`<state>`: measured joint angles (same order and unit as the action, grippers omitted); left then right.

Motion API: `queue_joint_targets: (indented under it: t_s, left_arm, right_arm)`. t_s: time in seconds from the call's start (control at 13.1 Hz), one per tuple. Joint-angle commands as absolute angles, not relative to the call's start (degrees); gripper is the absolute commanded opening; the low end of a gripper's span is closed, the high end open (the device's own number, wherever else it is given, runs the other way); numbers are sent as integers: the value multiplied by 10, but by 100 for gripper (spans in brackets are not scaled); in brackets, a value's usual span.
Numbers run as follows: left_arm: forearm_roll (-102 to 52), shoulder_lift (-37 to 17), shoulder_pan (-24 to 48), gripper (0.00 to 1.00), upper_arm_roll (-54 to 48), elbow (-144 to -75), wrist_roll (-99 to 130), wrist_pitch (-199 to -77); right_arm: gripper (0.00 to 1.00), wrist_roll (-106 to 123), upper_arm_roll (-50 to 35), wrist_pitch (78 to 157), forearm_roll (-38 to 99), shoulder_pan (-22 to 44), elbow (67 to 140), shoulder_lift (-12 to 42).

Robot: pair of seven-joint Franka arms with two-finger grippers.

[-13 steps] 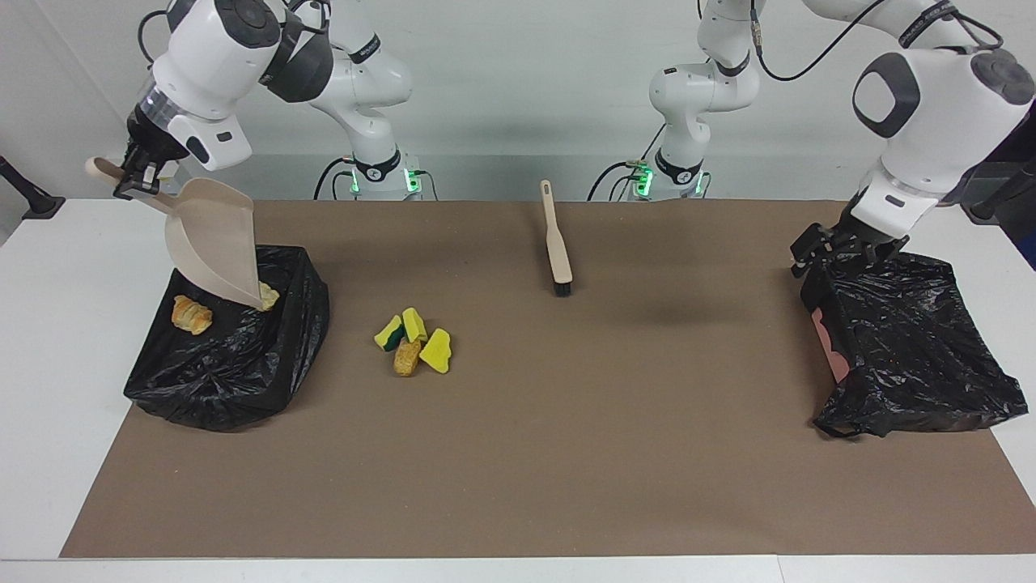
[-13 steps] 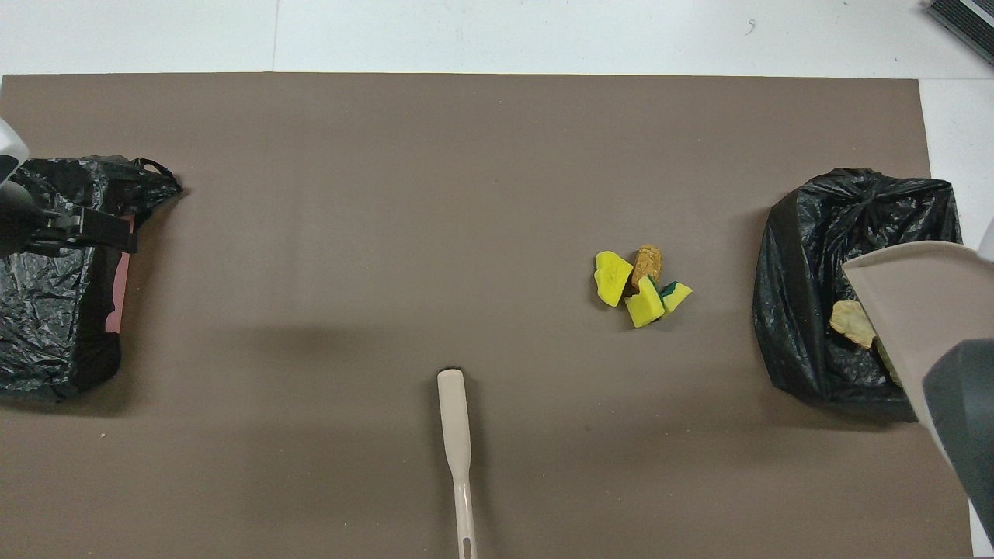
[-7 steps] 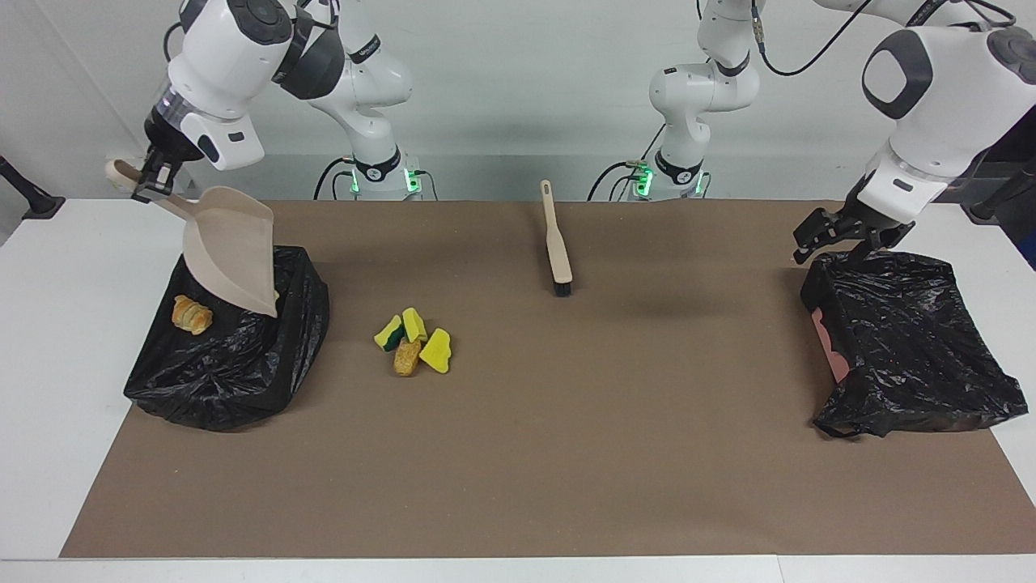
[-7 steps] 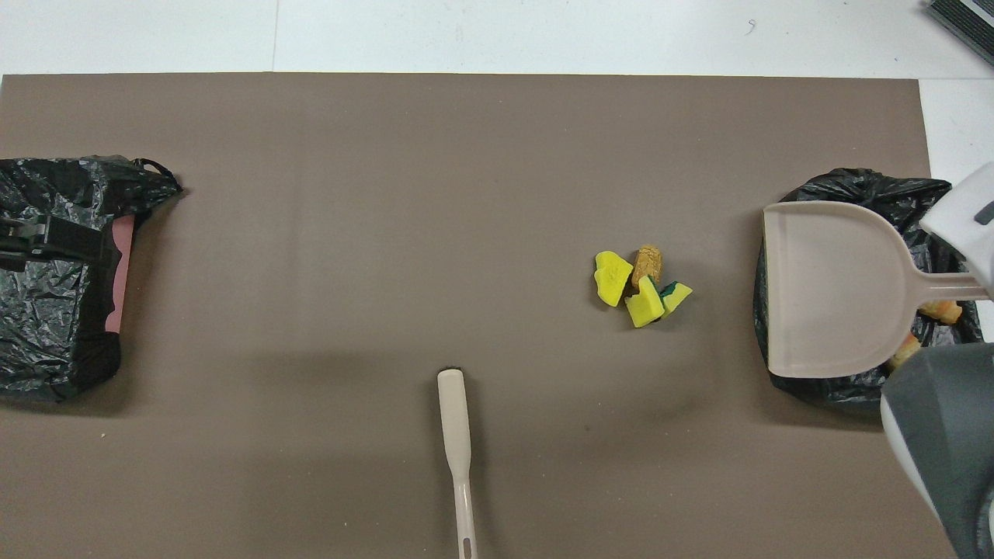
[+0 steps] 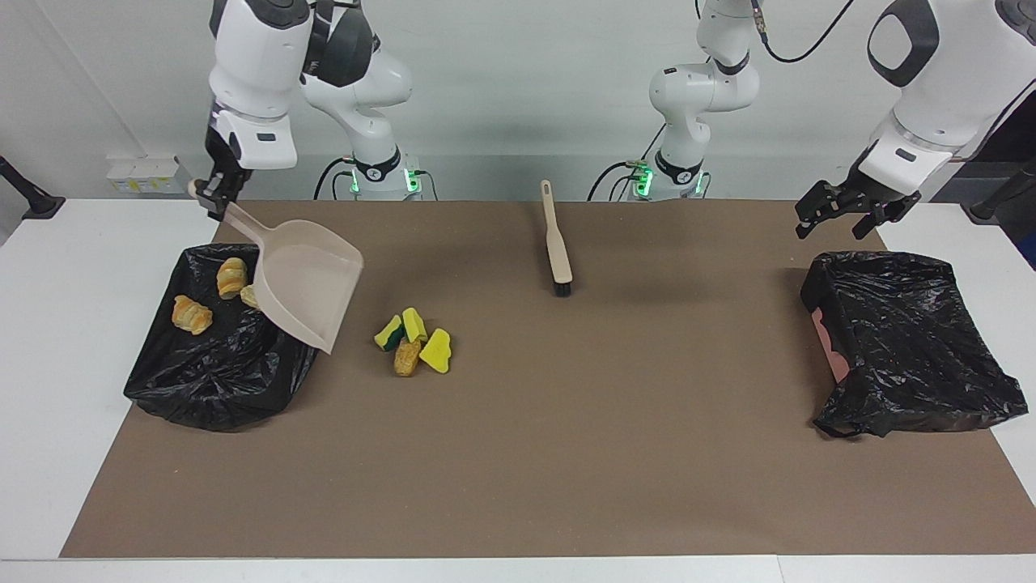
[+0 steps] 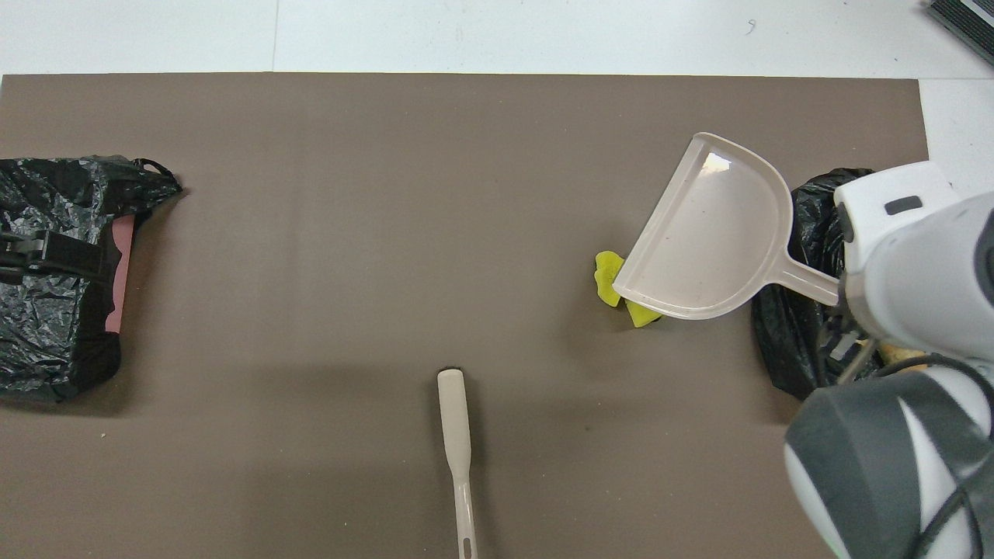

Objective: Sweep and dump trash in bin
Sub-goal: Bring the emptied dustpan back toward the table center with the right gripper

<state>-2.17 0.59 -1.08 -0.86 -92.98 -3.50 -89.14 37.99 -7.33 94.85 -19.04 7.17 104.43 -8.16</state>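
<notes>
Four scraps (image 5: 413,340) lie beside the right gripper's (image 5: 212,194) dustpan (image 5: 309,283).

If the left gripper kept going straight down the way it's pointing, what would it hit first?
Most likely the black-bagged bin at the left arm's end of the table: the open left gripper points down over the bin's inner edge, though depth is unclear and it might meet the brown mat instead.

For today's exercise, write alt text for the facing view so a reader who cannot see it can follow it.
The right claw holds a beige dustpan tilted over the mat beside a black-lined bin containing croissant-like pieces. Sponge scraps lie on the brown mat; a brush lies nearer the robots. The left claw hovers open.
</notes>
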Motion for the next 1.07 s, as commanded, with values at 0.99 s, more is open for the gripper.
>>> queue_joint_targets:
  t_s: [0.99]
  left_arm:
    - [-4, 33, 4, 100, -12, -948, -50, -873]
  right_arm:
    - [0, -372, -98, 1180, -28, 264, 834, 268]
